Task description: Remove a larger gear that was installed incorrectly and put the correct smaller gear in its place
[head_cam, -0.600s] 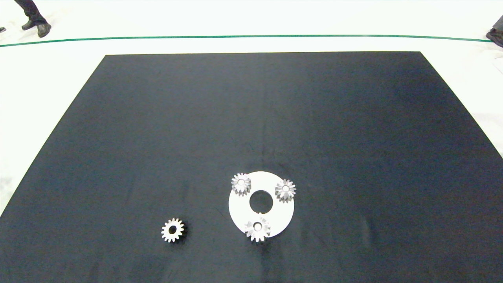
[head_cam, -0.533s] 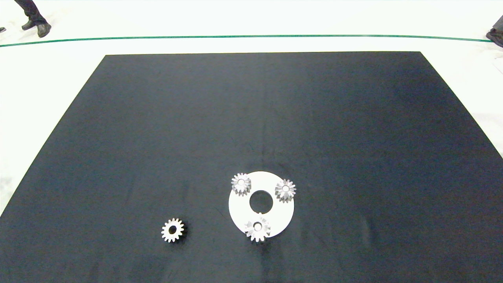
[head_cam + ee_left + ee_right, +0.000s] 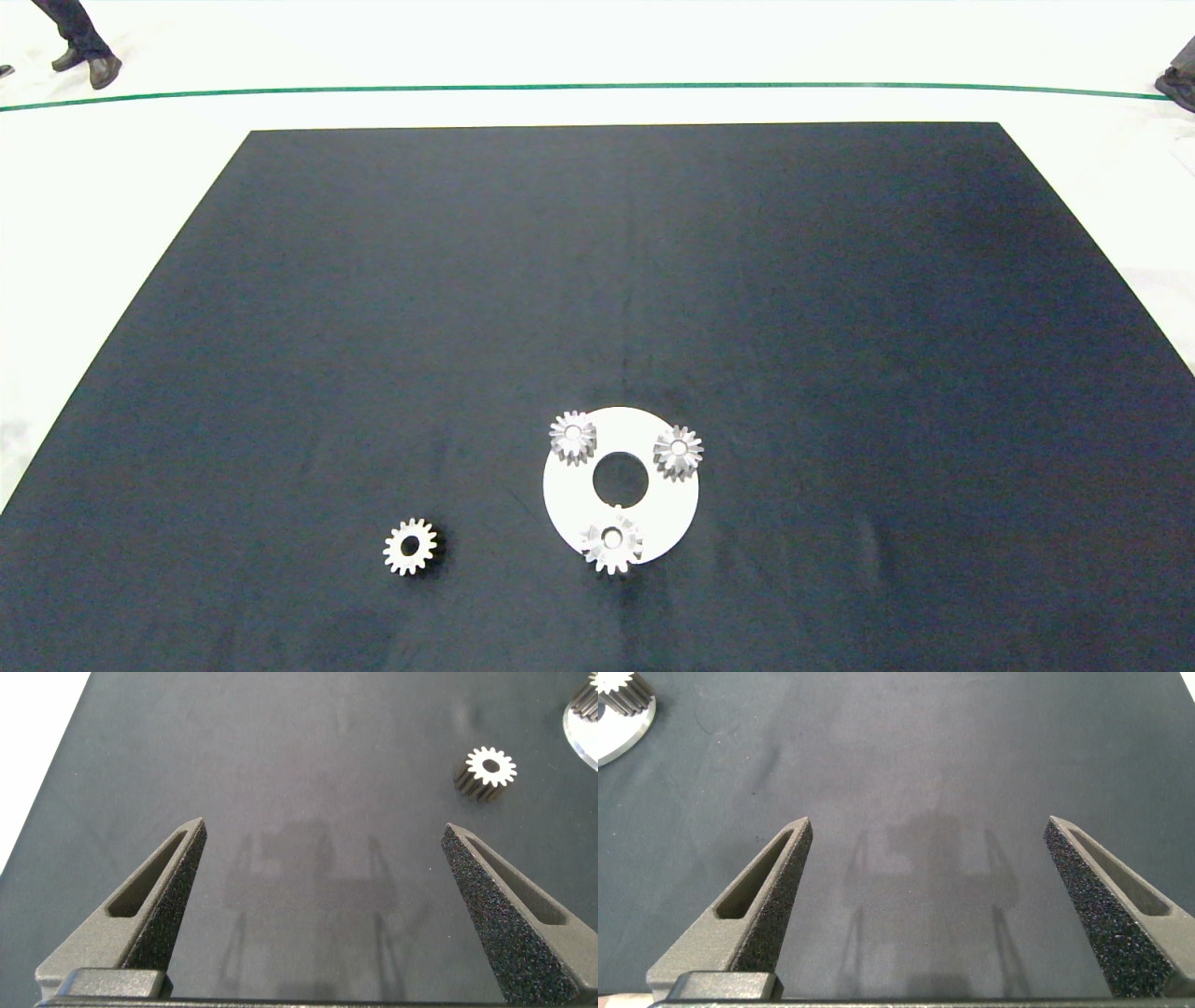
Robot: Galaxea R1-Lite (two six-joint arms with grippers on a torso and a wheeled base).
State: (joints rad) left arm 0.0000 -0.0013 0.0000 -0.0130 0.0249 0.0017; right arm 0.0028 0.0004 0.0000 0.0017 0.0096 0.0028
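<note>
Larger gear seated on the plate, smaller gear lying loose on the mat.

The larger gear is seen at the near edge of the white round plate, with two small grey gears at its far side. The smaller gear is set flat on the black mat, well apart to the plate's left. The left gripper and right gripper are held wide apart above bare mat, nothing between their fingers.

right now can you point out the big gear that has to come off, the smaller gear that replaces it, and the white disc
larger gear (image 3: 611, 543), head view, on its toothed face beside the centre hole
smaller gear (image 3: 410, 547), head view, on its flat ring next to the hole
white disc (image 3: 571, 495), head view, on bare plate left of its centre hole
</note>
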